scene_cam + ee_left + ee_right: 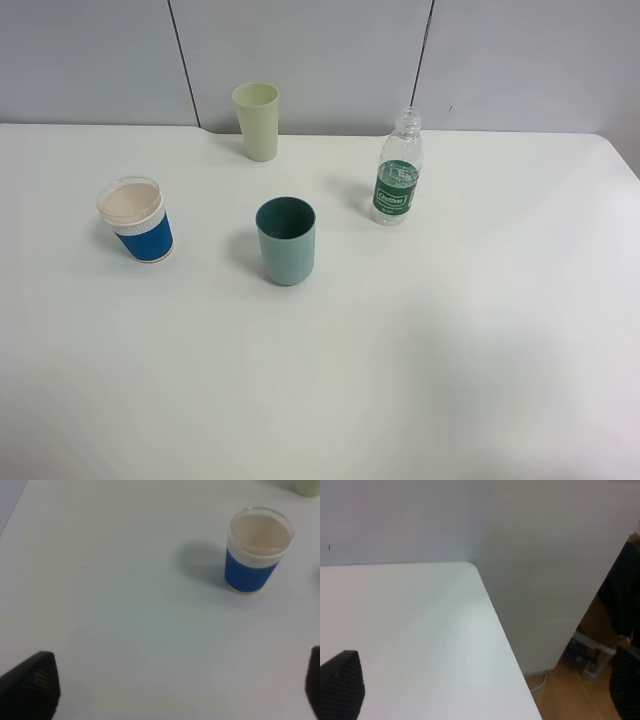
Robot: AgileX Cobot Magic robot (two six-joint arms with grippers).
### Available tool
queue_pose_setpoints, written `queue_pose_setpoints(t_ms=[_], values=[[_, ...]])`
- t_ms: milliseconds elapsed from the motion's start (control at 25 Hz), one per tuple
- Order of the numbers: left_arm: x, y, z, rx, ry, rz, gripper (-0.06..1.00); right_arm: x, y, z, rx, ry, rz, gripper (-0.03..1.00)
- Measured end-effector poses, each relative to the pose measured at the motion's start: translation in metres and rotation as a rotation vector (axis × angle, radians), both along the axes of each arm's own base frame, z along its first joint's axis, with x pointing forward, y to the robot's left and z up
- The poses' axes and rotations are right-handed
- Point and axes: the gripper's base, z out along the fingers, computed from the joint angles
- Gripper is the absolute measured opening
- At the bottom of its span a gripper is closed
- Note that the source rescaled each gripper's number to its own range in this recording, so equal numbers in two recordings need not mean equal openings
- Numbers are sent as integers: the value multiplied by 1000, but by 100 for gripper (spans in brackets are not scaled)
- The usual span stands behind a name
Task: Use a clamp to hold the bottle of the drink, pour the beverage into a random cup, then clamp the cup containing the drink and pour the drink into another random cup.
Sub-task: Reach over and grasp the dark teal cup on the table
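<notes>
Showing only fingertips [30, 686], left gripper [172, 682] and right gripper [484, 685] stand spread wide.

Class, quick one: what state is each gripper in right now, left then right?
Left gripper: open, holding nothing.
Right gripper: open, holding nothing.
</notes>
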Motion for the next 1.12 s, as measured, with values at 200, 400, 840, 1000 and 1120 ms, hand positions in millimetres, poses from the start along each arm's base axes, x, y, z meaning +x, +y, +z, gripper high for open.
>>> queue_pose_setpoints(t_ms=[200, 400, 840, 1000, 1120], values=[[0, 0, 0, 0, 0, 0, 100, -20, 2, -10, 23, -75, 10, 100], [0, 0, 0, 0, 0, 0, 100, -20, 5, -42, 92, 44, 24, 100], [0, 0, 0, 0, 0, 0, 100, -7, 19, -71, 162, 189, 162, 100], [0, 0, 0, 0, 0, 0, 100, -7, 20, -71, 174, 188, 172, 100], [0, 0, 0, 0, 0, 0, 100, -7, 20, -71, 175, 187, 171, 100]])
